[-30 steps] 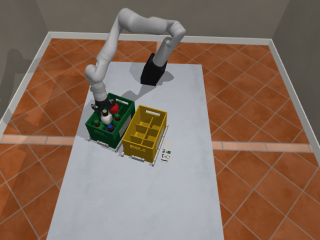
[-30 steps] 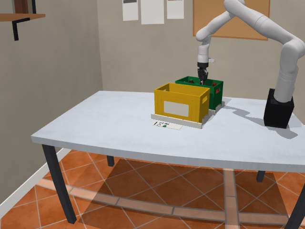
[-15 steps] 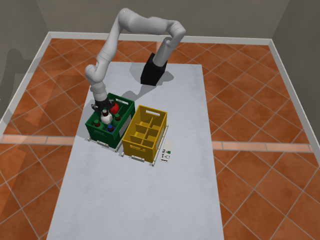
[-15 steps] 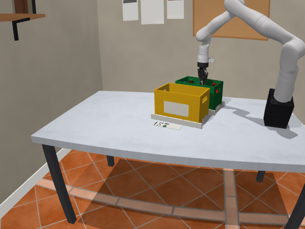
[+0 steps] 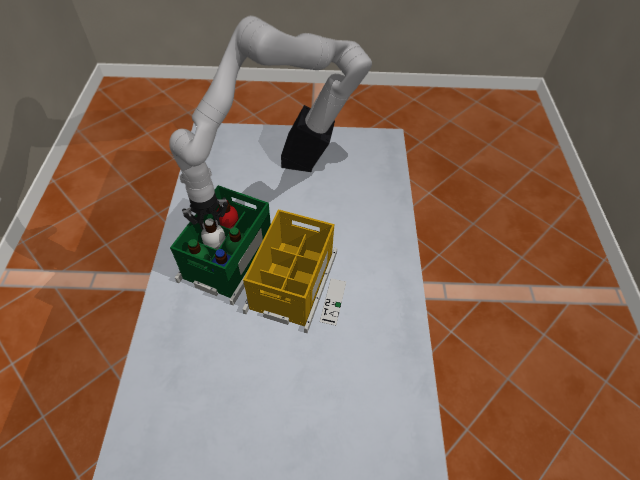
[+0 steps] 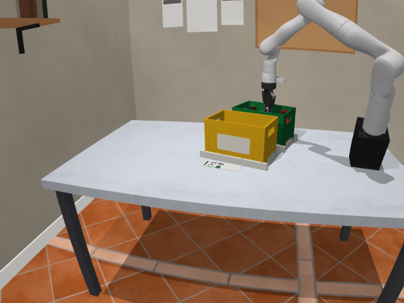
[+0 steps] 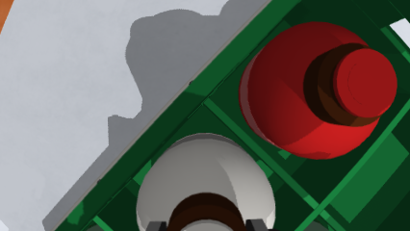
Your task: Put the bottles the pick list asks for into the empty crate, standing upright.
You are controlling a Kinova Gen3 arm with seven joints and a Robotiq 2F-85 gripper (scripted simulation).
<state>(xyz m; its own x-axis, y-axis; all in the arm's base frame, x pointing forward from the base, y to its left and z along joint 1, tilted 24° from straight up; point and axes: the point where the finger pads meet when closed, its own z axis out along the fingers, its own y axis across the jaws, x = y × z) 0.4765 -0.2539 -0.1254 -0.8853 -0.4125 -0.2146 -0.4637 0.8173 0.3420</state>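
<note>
My gripper (image 5: 209, 221) (image 6: 268, 105) (image 7: 206, 226) reaches down into the green crate (image 5: 248, 198) (image 6: 286, 124) (image 7: 192, 91). Its two fingers are closed against the dark neck of the white-label bottle (image 5: 212, 237) (image 7: 202, 173), which stands upright in its cell. A red-label bottle (image 5: 229, 215) (image 7: 308, 96) stands in the cell behind it. A green-label bottle (image 5: 193, 246) and a blue-capped bottle (image 5: 221, 255) stand at the crate's front. The yellow crate (image 5: 305, 223) (image 6: 241, 122) beside it is empty. The pick list (image 5: 332, 304) (image 6: 221, 165) shows 2 green and 1 white.
Both crates sit in pale floor brackets, side by side and nearly touching. The arm's black base (image 5: 305, 139) (image 6: 368, 146) stands at the table's far end. The green crate's dividers closely surround each bottle.
</note>
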